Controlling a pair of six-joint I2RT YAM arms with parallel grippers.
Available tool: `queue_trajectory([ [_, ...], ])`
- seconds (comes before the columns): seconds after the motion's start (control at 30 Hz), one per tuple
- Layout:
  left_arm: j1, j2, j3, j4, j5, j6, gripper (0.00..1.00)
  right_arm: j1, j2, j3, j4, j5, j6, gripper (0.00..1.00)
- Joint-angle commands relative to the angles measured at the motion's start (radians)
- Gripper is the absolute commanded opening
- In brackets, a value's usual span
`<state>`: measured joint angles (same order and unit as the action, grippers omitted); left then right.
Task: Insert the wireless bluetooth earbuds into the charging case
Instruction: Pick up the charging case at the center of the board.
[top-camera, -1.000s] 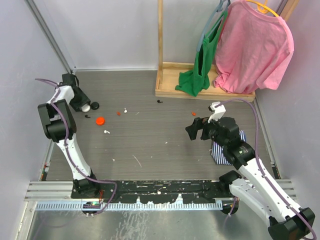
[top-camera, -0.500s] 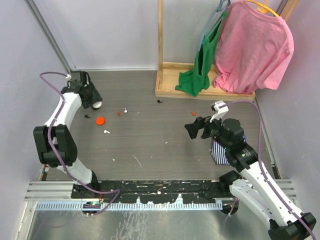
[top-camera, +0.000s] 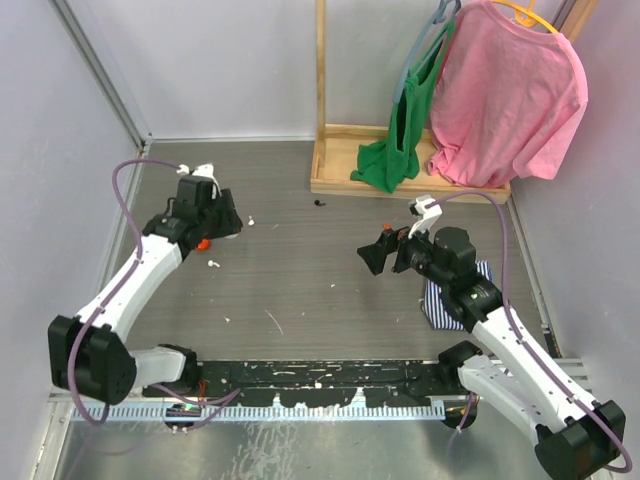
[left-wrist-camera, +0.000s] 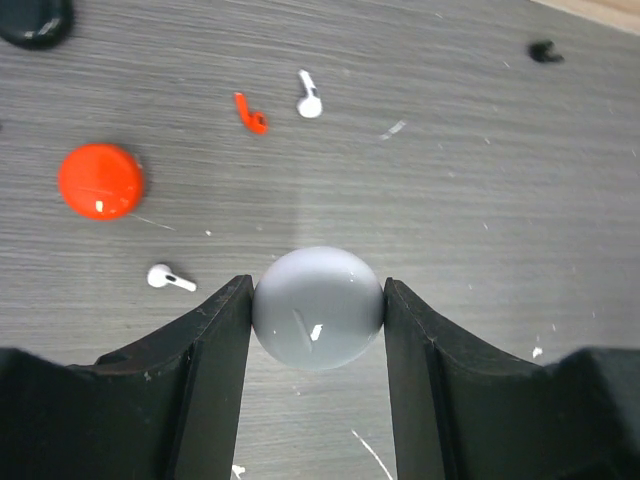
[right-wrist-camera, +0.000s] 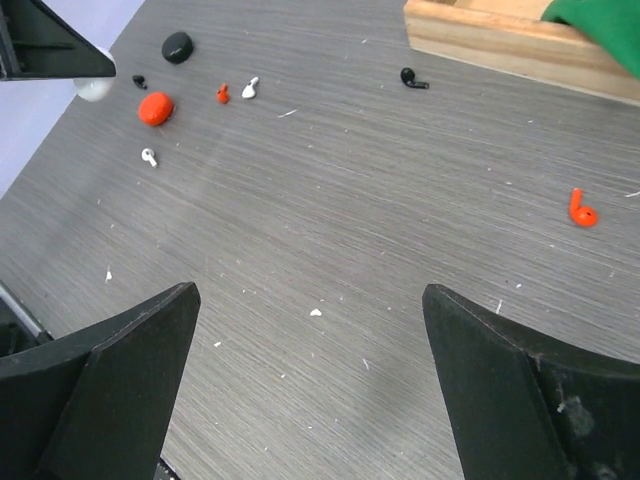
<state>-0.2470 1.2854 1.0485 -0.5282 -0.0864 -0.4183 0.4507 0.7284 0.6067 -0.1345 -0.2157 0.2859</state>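
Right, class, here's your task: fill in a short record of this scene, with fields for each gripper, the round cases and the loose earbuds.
left gripper: shut on the pale round case, one finger on each side
right gripper: open, holding nothing
red case: on the table, not gripped
black case: on the table, at the picture's edge
white earbuds: two, loose; the second lies near the red case
red earbuds: two, loose; the second lies ahead of the right gripper
black earbud: loose, by the wooden base

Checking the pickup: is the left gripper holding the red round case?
No, the left gripper has its jaws on the white round case, while the red round case lies apart.
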Motion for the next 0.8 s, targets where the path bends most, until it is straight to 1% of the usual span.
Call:
queue_trajectory([
  [0.0,-0.076,-0.113,-0.072,0.151,-0.019,0.058,0.46,0.006,0.031,0.011,0.114,-0.081,0.008,1.00],
  [0.17,-0.178,-0.175,-0.157,0.263,0.006,0.130,0.47,0.005,0.093,0.014,0.180,-0.116,0.031,1.00],
  [0.33,-0.313,-0.194,-0.172,0.301,0.001,0.271,0.46,0.006,0.190,0.044,0.232,-0.183,0.107,1.00],
  [0.47,-0.395,-0.198,-0.186,0.342,0.009,0.365,0.47,0.006,0.251,0.044,0.292,-0.258,0.160,1.00],
  [0.77,-0.505,-0.170,-0.186,0.381,0.123,0.555,0.45,0.005,0.310,0.021,0.428,-0.344,0.251,1.00],
])
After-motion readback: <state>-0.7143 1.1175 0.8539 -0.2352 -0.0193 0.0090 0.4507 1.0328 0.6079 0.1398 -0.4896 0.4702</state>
